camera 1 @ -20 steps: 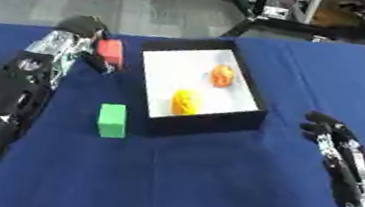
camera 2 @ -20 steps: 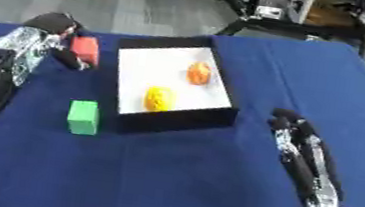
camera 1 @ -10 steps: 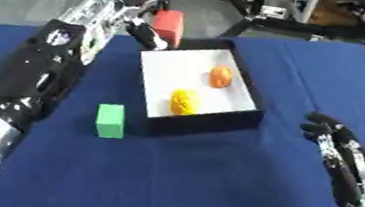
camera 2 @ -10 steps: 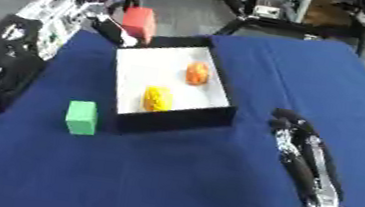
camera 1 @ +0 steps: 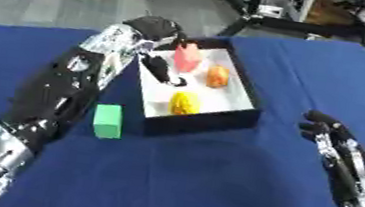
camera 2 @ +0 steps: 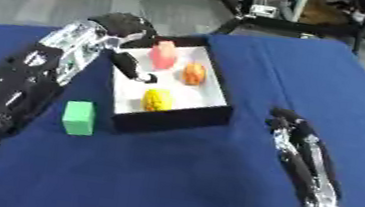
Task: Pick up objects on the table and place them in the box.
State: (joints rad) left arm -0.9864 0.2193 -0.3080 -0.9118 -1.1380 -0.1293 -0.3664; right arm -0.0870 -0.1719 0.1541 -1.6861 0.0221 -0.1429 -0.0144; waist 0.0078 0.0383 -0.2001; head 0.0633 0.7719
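Three items sit in the white-lined black box (camera 1: 248,110); the left robot hand (camera 1: 157,67) has its fingers apart beside the red block (camera 1: 187,57), risking snagging it; the green block (camera 1: 108,120) waits on the blue worktop (camera 1: 211,180); the right robot hand (camera 1: 342,157) rests open

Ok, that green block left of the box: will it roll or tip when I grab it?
The green block looks flat-sided and lies apart from the box on cloth, so rolling seems unlikely. It stands about as wide as tall, so a sideways nudge is unlikely to tip it. Probably rigid and light.
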